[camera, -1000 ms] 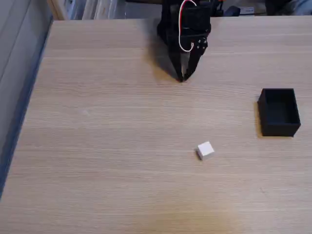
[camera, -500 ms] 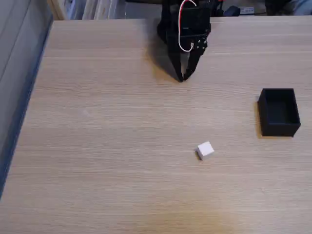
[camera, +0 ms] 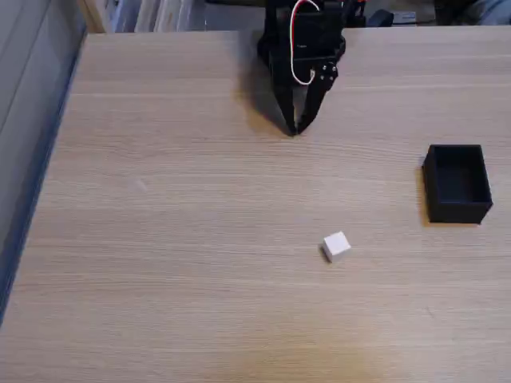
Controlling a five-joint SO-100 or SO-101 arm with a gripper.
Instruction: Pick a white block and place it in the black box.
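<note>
A small white block (camera: 336, 246) lies on the wooden table, a little right of centre and toward the front. The black box (camera: 457, 183), open-topped with nothing in it, stands near the right edge. My gripper (camera: 295, 129) hangs at the back of the table, pointing down, its black fingers meeting at the tips, shut with nothing held. It is well behind the block and far left of the box.
The light wooden table (camera: 176, 239) spreads wide around the block. Its left edge (camera: 36, 183) drops off to a grey floor. A red and white cable (camera: 302, 48) loops over the arm's body at the back.
The gripper has shifted very slightly to the left; block and box have stayed put.
</note>
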